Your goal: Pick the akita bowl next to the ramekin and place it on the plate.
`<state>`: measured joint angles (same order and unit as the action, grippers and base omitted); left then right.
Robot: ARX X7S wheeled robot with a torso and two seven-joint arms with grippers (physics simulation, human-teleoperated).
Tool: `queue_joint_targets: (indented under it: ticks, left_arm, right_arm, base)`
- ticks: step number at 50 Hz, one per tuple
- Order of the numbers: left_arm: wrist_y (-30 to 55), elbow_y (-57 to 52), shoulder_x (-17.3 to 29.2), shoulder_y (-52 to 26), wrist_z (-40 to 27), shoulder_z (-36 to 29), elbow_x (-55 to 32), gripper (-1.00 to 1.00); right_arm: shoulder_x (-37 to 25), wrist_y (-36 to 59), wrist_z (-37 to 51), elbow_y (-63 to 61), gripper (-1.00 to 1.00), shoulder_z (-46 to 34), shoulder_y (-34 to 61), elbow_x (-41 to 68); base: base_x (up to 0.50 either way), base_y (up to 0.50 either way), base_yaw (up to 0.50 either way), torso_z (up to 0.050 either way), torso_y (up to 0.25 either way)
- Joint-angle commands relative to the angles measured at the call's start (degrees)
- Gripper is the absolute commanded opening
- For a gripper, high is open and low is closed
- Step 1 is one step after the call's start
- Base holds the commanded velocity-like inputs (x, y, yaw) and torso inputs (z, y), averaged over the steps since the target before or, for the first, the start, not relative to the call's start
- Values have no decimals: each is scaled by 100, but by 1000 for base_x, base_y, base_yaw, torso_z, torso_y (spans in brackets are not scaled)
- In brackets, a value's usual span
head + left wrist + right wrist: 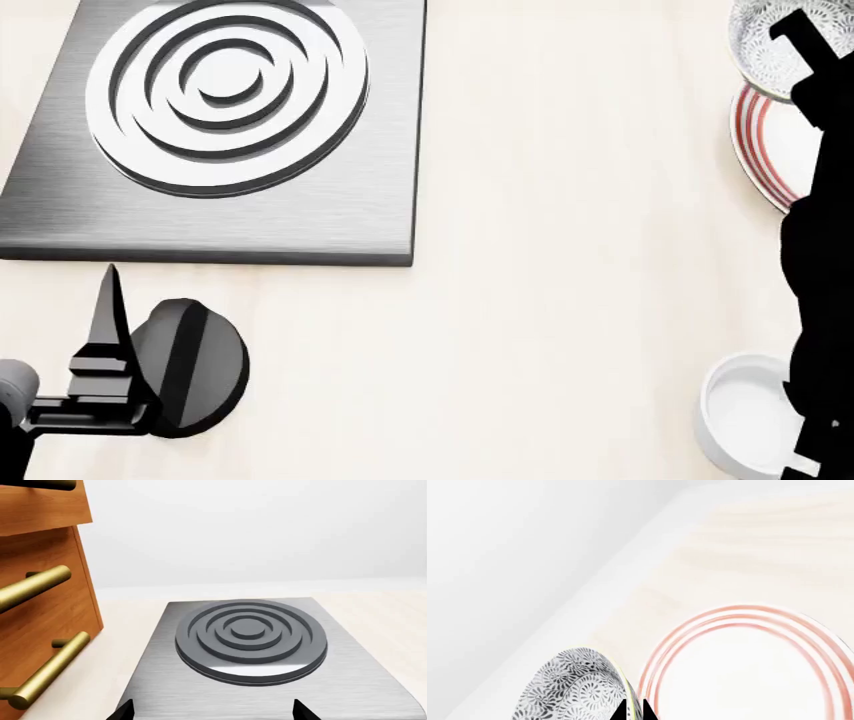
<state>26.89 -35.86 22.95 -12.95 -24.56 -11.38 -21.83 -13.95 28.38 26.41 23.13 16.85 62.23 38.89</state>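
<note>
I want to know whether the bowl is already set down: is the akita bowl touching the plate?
Cannot tell. In the right wrist view the akita bowl sits close beside the plate rim, with the right claw hiding where they would meet; the head view overlaps them too.

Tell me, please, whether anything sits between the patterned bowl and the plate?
Nothing visible does. In the right wrist view the akita bowl is right beside the plate, with only bare counter between; the plate's visible surface is free.
</note>
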Motion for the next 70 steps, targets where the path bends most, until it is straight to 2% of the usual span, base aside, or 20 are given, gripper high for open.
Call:
queue_joint_targets:
  ticks: [1, 24, 46, 70]
  left_arm:
    - [79, 36, -106, -29, 137, 145, 60, 100]
    - [-5, 146, -85, 22, 114, 37, 143, 100]
    - [8, 131, -83, -15, 94, -27, 114, 100]
    - [12, 126, -45, -36, 58, -11, 66, 100]
  right_arm:
    - [-10, -266, -259, 549, -100, 205, 263, -196]
    - [-233, -887, -317, 1986, -100, 156, 1088, -576]
    - [-408, -2469, -815, 5112, -100, 218, 2508, -953]
    - [-411, -2479, -854, 5175, -100, 914, 2326, -1540]
  base:
    - [0, 0, 0, 0, 0]
    - [0, 0, 0, 0, 0]
    - [0, 0, 0, 1, 0]
    - [0, 0, 0, 0, 0]
